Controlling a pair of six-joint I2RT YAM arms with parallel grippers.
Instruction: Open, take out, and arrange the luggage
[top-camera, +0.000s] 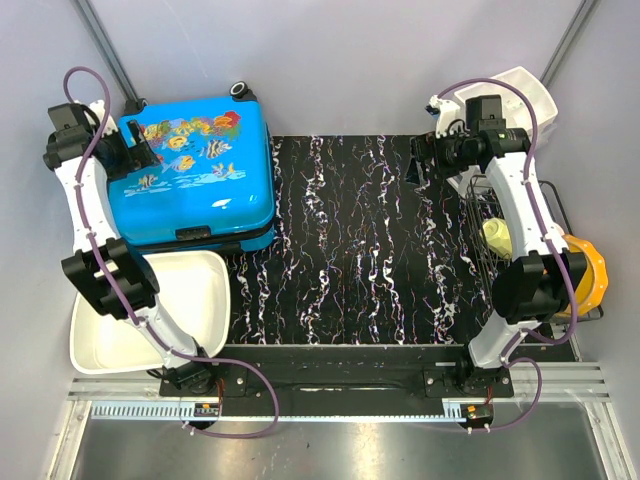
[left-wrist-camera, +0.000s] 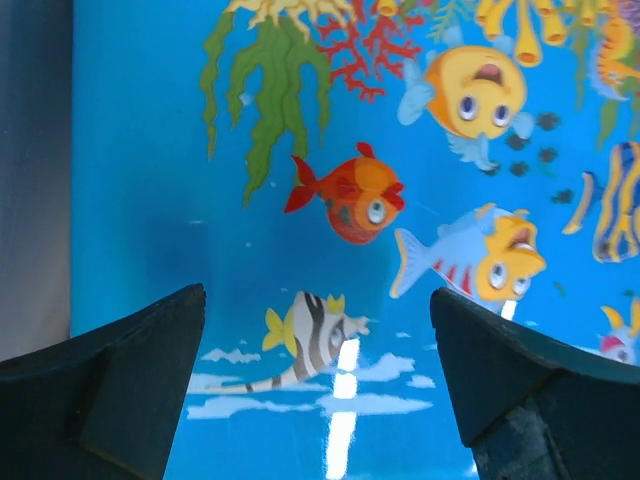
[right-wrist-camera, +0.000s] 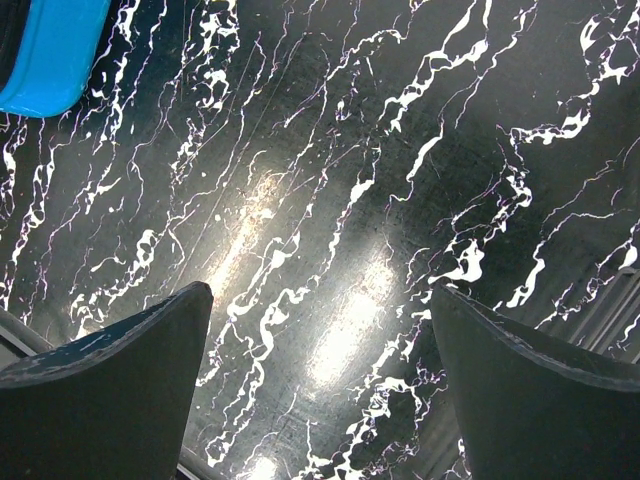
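We see the closed luggage at the far-left corner of the desk; left pincer, above it, and right pincer both spread apart.

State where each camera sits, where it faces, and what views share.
Top external: above and behind the bases, looking down on the black white-veined table and bright-blue fish-print hard-shell suitcase; left arm and right arm show.
Left wrist: on that arm, facing the suitcase shell; open left end effector shows.
Right wrist: on that arm, facing the table; open right end effector shows.
Shared: the suitcase, in all three; just a blue corner in the right wrist view.
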